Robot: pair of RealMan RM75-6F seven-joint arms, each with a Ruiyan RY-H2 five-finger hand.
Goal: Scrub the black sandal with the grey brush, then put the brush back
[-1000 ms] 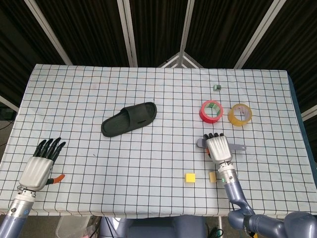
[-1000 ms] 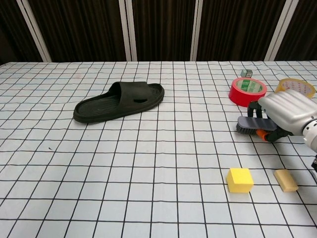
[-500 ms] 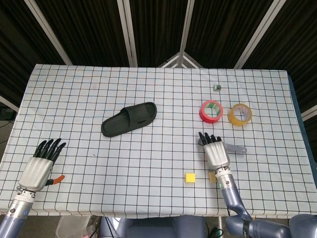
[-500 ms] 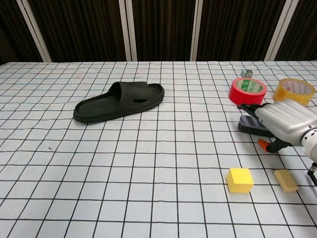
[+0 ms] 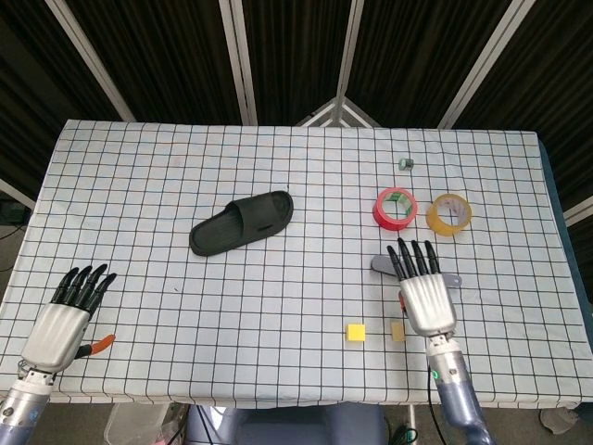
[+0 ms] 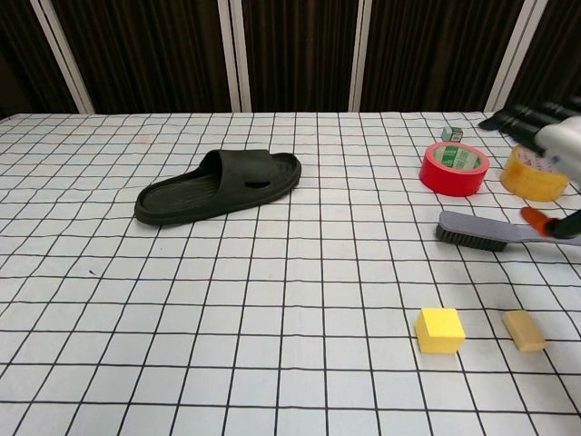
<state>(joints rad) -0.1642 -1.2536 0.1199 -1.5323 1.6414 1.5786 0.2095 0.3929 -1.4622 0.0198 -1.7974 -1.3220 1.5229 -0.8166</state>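
The black sandal (image 5: 242, 222) (image 6: 219, 185) lies sole-down left of the table's middle. The grey brush (image 6: 478, 230) lies bristles-down at the right; in the head view its two ends (image 5: 381, 264) show past my right hand. My right hand (image 5: 425, 287) (image 6: 547, 136) hovers above the brush, fingers straight and spread, holding nothing. My left hand (image 5: 68, 311) is flat and open at the front left corner, far from the sandal; the chest view does not show it.
A red tape roll (image 5: 395, 207) (image 6: 454, 167) and a yellow tape roll (image 5: 448, 214) (image 6: 537, 173) sit behind the brush. A small green block (image 5: 405, 163) lies farther back. A yellow cube (image 5: 356, 332) (image 6: 439, 329) and a tan block (image 5: 397, 331) (image 6: 524, 330) lie near the front edge.
My right hand has let go of the brush and risen off it, drawing back toward me. The brush stays on the table. My left hand drifted slightly toward the front edge.
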